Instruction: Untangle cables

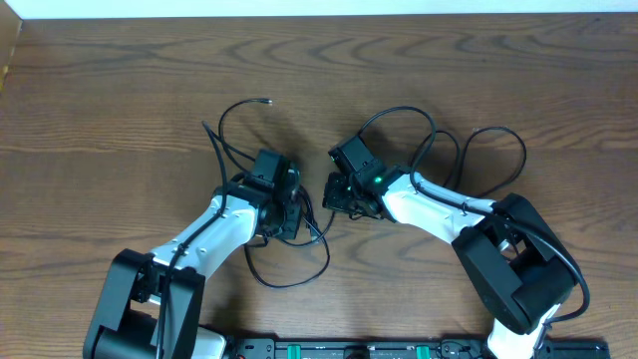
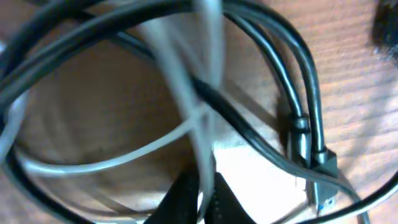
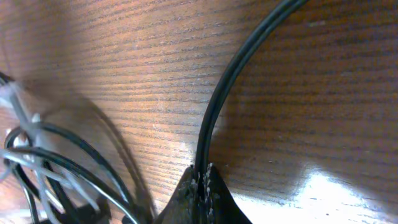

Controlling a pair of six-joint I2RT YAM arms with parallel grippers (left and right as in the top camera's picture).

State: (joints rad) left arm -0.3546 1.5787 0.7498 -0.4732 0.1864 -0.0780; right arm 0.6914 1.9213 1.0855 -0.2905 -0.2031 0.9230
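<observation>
The long black cable [image 1: 289, 282] lies in loops around both grippers, one plug end [image 1: 267, 101] at the back left. My left gripper [image 1: 289, 206] is shut on the white cable [image 2: 93, 166], which runs up from between its jaws [image 2: 205, 182]. Black cable strands [image 2: 242, 121] cross under the white one there, and two dark plug ends [image 2: 314, 163] lie to the right. My right gripper [image 1: 344, 194] sits just right of the left one. In the right wrist view it is shut [image 3: 202, 172] on a strand of the black cable [image 3: 230, 81].
More black loops [image 1: 498, 160] spread right of the right arm. A tangle of black and white strands [image 3: 43, 174] lies left of the right gripper. The wooden table [image 1: 120, 90] extends bare behind and to the left.
</observation>
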